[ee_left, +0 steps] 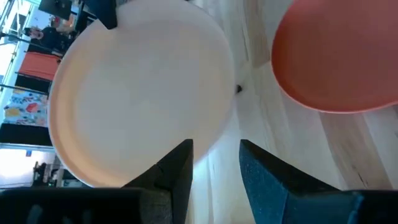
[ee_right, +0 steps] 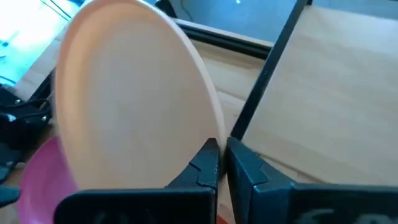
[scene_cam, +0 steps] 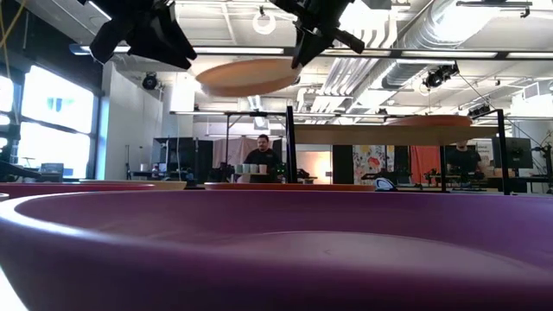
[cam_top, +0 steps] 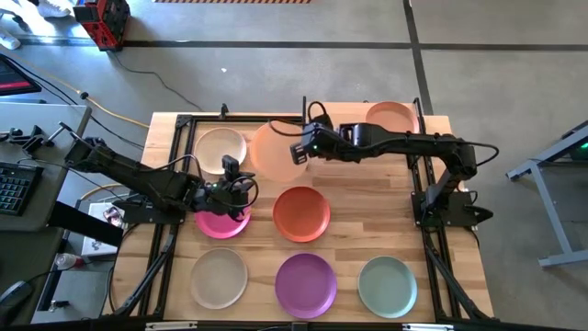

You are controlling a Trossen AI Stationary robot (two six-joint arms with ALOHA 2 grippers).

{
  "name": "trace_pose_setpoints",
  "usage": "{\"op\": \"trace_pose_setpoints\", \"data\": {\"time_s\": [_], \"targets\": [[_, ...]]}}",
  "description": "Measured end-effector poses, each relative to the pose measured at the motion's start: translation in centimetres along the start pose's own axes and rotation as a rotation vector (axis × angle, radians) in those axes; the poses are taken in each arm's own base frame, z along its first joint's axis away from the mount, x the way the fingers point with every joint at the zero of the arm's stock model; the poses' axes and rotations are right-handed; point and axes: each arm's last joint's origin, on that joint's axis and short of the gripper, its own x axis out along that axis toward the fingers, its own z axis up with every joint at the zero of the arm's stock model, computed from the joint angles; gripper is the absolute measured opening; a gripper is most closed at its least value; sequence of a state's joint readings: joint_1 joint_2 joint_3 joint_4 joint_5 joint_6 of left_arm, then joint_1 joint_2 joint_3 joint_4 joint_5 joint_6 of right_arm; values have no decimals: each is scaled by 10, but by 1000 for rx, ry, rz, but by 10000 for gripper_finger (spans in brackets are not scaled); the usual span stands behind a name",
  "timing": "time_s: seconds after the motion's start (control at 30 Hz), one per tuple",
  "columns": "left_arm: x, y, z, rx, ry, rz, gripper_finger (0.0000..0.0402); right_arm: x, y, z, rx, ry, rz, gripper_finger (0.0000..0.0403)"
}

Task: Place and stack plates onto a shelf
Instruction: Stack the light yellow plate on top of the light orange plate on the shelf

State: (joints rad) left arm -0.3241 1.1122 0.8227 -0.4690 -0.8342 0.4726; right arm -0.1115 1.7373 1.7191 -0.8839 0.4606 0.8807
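My right gripper [cam_top: 301, 150] is shut on a peach plate [cam_top: 276, 150] that hangs in the air over the table's far middle. My left gripper [cam_top: 237, 177] stands open over the magenta plate [cam_top: 219, 222], just by the peach plate's [ee_left: 143, 93] near-left rim, with nothing between its fingers [ee_left: 180, 168]. The shelf [scene_cam: 389, 135] stands at the far right on thin black posts. A salmon plate [cam_top: 390, 118] rests flat on its board. My right gripper pinches the peach plate's rim [ee_right: 213, 134] on the plate's right side between its two fingers. The fingers slant down from the table's right. The plate [scene_cam: 246, 76] is lifted clear of the table, almost level, and juts out leftward from the fingers.
Flat on the slatted table lie a cream plate [cam_top: 220, 147], an orange plate [cam_top: 301, 213], a beige plate [cam_top: 219, 278], a purple plate [cam_top: 306, 283] and a grey-green plate [cam_top: 387, 286]. A shelf post [scene_cam: 288, 142] stands just right of the held plate. A person [scene_cam: 263, 155] stands in the room behind.
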Motion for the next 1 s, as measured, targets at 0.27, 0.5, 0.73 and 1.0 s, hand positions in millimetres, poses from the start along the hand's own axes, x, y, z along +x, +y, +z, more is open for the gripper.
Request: {"op": "trace_pose_setpoints", "data": {"time_s": [0.27,0.5,0.73,1.0], "targets": [[5,6,-4,-46,44,47,120,-11,-27,20,-12,5,-59,0],[20,22,-15,-125,148,141,120,-39,-65,40,-21,9,-134,0],[34,38,-29,-161,243,192,119,-66,-110,55,-27,34,-243,0],[49,59,-45,-195,327,267,119,-92,-152,63,9,79,-316,0]]}}
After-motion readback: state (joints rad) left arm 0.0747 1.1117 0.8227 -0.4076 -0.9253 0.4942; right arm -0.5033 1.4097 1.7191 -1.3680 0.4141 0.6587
